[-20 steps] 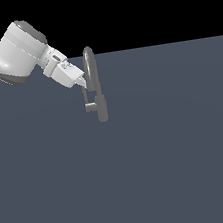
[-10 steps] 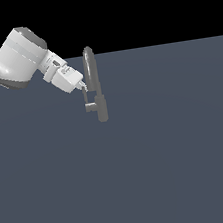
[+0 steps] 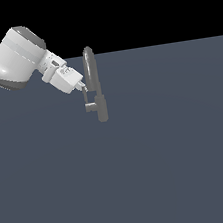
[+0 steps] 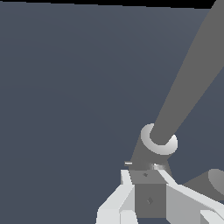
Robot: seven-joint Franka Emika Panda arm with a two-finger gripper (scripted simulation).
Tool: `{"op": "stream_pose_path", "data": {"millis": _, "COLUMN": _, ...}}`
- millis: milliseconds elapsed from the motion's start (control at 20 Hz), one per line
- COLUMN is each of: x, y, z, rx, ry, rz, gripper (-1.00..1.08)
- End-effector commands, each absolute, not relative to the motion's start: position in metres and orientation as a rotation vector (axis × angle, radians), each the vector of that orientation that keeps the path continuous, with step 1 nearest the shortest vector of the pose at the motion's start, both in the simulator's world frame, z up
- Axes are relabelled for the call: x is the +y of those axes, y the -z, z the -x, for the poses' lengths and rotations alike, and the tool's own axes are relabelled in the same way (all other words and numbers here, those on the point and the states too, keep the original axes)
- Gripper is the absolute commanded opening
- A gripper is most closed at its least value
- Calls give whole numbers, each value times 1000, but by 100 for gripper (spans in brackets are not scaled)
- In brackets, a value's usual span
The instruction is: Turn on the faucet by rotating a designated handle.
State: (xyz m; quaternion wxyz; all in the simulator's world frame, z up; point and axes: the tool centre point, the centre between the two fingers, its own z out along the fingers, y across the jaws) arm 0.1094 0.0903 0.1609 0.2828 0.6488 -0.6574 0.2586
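Note:
The faucet is a small grey tap with a tall arched spout on a short body, left of centre in the exterior view. The handle is a thin L-shaped lever on the exterior view's left of the body, with its slim rod pointing up. My gripper comes in from the upper left, and its tips touch the top of that rod. The fingers look apart, with a grey part of the faucet between them. In the wrist view my gripper sits against a thick grey faucet bar with a pale rounded end. I cannot tell whether that bar is rod or spout.
The white arm reaches in from the exterior view's left edge. The faucet stands on a flat dark grey-blue floor. Another grey stub shows beside my fingers in the wrist view.
My gripper has edged slightly down onto the top of the handle rod, and the arm has shifted a little. The faucet and handle look unmoved.

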Motion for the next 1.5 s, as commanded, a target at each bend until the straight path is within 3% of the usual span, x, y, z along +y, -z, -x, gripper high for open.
{"op": "stream_pose_path", "data": {"millis": 0, "x": 91, "y": -162, "z": -104, "rx": -1760, "ry": -692, "rz": -1738, "gripper": -100}}
{"op": "stream_pose_path", "data": {"millis": 1450, "x": 93, "y": -155, "z": -40, "rx": -1761, "ry": -696, "rz": -1739, "gripper": -100}}
